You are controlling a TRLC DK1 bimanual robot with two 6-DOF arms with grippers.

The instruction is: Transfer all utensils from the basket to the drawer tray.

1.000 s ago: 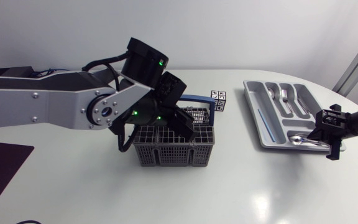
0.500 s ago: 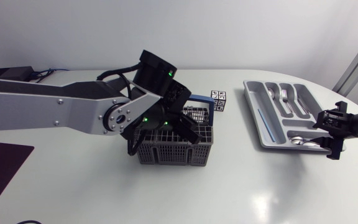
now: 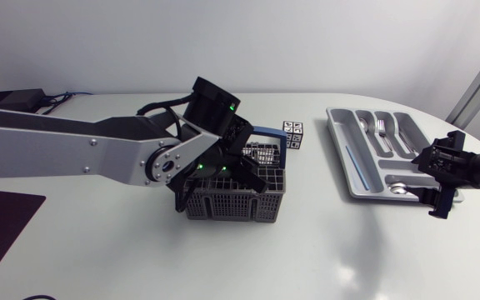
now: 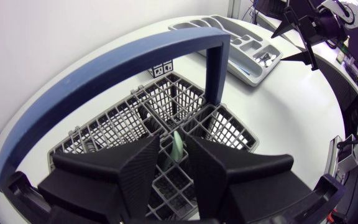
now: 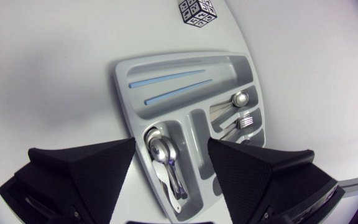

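The left gripper (image 4: 174,142) is just above the basket's top grid, its 2 broad black fingers a little apart with a pale green utensil (image 4: 176,148) standing in the gap. I see daylight on either side of it, so the grip looks slack, not yet closed.

The step in hand, as I judge it, is picking that piece out. To do it well, the fingers should close squarely on the flat of the handle, low enough to hold but clear of the mesh partitions. The lift should then go straight up, so the piece does not snag the grid or knock the blue handle (image 4: 104,68) arching overhead. A tilted pull could drag the light basket along the smooth table.

The basket is grey plastic lattice, split into small square cells. Its handle is a thick, matte blue hoop. The green piece looks like smooth plastic, thin and probably slippery.

The drawer tray (image 3: 346,158) sits well apart on the right, moulded grey with rounded compartments. It holds shiny metal spoons (image 3: 402,187), forks (image 5: 244,121) and 2 slim blue sticks (image 5: 166,78). The right gripper (image 5: 171,148) hangs above the spoon compartment, fingers spread wide and holding nothing. A small patterned cube (image 3: 292,133) stands between basket and tray.
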